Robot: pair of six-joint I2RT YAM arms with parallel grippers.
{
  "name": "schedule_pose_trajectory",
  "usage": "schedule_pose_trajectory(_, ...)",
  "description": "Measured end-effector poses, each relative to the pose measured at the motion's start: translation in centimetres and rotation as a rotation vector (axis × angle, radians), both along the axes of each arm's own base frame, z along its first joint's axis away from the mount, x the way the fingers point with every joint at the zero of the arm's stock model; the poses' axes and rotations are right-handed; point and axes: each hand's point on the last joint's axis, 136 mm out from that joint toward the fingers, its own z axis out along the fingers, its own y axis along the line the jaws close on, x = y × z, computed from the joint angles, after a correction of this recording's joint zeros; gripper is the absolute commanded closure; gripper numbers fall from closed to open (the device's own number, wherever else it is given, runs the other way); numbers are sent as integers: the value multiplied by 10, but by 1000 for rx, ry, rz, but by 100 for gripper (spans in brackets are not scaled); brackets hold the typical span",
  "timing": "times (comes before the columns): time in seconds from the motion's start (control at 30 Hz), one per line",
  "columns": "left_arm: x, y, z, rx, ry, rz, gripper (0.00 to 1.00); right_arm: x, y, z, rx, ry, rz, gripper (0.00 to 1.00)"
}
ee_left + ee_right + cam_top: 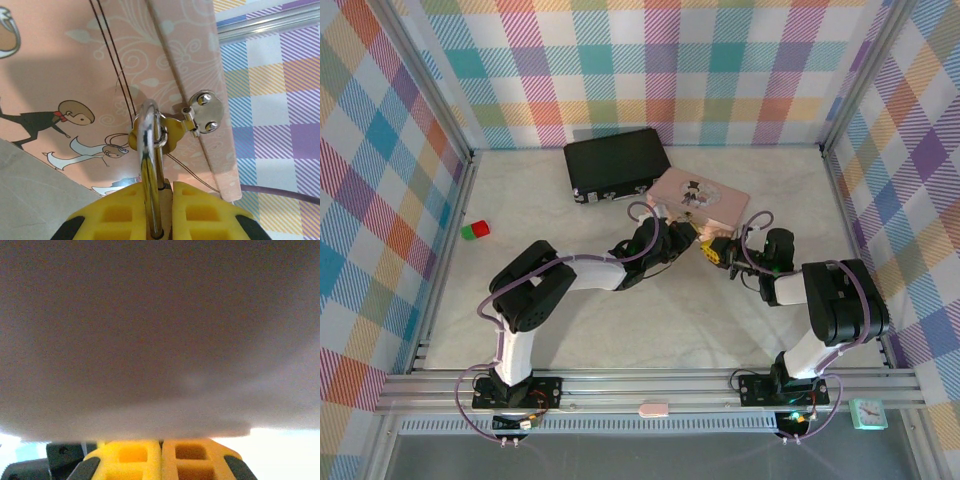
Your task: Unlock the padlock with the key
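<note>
Plainly, the left gripper (160,192) is clamping its yellow fingers almost fully together on the padlock (148,142). Its thin silver shackle is rising out from between the pads and hooking through the loop of the pink box's own silver clasp (204,113), and a sliver of what looks like its brass-coloured body is showing low in the gap. The padlock is looking light, rigid and smooth, so it is likely to be twisting or slipping in the pads once a key is pushing into it. Gripping the flat faces of the body, with the keyhole end left free, is seeming the safer hold, since the polished shackle is too thin to trust alone. The right gripper (161,450) is sitting fully closed under a blurred pale surface, and whether it is pinching the key cannot be told. Such a key is likely tiny, stiff and easy to drop, so it is best held by its head. No lettering or brand is showing legibly; the box is carrying only a cartoon bride and groom and white floral scrolls.
</note>
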Motion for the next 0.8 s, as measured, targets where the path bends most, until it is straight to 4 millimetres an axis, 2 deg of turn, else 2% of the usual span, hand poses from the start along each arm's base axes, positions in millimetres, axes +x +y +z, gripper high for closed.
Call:
schedule_pose_trajectory(0.27,2,-1,-3,-9,0,-13,100,1,2,-2,13,53,-5,100)
schedule_pose_trajectory(0.47,2,-2,1,-31,-4,-31,100,1,1,4,-100,-32,32,100)
schedule_pose_trajectory(0.67,-2,-9,15,-93,-17,-76,100,-4,-7,20,-285,-164,41,100)
schedule_pose_trajectory(0.8,-5,-12,15,-98,-13,-95,100,-6,-9,18,-321,-165,46,100)
